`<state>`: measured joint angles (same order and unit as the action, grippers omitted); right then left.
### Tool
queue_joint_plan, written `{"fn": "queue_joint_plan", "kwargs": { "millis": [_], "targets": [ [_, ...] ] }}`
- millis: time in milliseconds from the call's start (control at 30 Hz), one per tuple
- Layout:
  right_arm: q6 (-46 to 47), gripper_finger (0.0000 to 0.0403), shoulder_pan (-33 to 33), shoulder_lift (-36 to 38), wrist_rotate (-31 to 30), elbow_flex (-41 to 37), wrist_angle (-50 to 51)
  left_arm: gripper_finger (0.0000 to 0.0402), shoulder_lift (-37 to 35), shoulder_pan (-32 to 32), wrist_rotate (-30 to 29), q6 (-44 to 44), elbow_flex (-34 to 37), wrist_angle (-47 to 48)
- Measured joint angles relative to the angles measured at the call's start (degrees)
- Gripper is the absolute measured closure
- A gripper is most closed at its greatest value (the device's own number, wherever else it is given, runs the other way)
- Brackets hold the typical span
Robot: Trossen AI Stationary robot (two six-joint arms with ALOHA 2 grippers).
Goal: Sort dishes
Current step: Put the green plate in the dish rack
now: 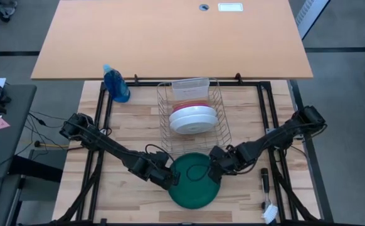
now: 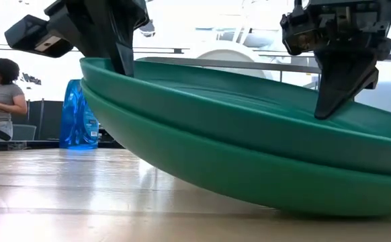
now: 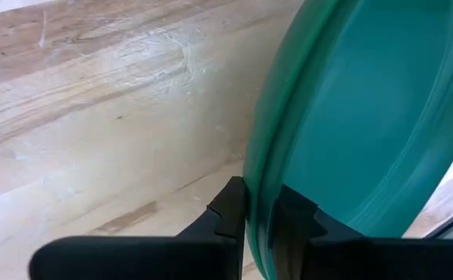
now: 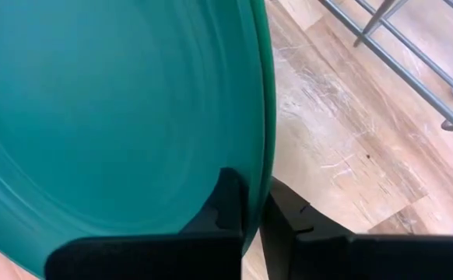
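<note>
**tablewatcher:** Plates first, from overhead. Two dark green plates (image 1: 195,182) sit stacked on the table (image 1: 132,125) just in front of the wire dish rack (image 1: 195,116), which already holds white and pink plates (image 1: 194,117). Left gripper (image 1: 172,180) bites the stack's one rim, right gripper (image 1: 215,171) the opposite rim. My guess: one arm pins, the other peels.

**rackfan:** Low view backs that up. The stack (image 2: 249,154) is tilted, the edge under the left gripper (image 2: 118,64) raised, the far edge still on the table. There's a blue spray bottle (image 2: 78,114) behind it, off to the rack's side, plus a person way back in the room.

**tablewatcher:** Left wrist view: fingers (image 3: 228,208) closed over the green rim (image 3: 259,179), apparently both layers.

**rackfan:** Right wrist view is the same, with a finger (image 4: 230,198) inside the plate (image 4: 110,109) and one outside, clamped on the edge, with the rack's wires (image 4: 398,54) just beyond. Probably splitting them so each fits a slot.
</note>
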<state>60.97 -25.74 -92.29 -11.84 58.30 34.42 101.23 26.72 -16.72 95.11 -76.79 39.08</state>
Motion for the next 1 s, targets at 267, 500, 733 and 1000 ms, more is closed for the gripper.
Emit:
{"fn": "queue_joint_plan", "kwargs": {
  "millis": [267, 500, 733, 1000],
  "targets": [
    [2.2, 0.0388, 0.3, 2.0, 1.1, 0.0, 2.1, 0.0346, 0.0, 0.0, 0.5, 1.4, 0.0, -3.2],
    [2.9, 0.0391, 0.4, 5.4, 4.0, 0.0, 5.5, 0.0334, 0.0, 0.0, 1.5, 1.4, 0.0, -8.5],
    [1.4, 0.0391, 1.5, 6.0, 4.2, 0.0, 7.1, 0.0333, -0.1, 0.0, -0.5, 1.2, 0.0, -7.9],
    [-0.4, 0.0393, 4.1, 5.8, 4.0, 0.0, 6.8, 0.0324, -0.1, 0.0, -1.5, 3.5, 0.0, -7.5]
  ]
}}
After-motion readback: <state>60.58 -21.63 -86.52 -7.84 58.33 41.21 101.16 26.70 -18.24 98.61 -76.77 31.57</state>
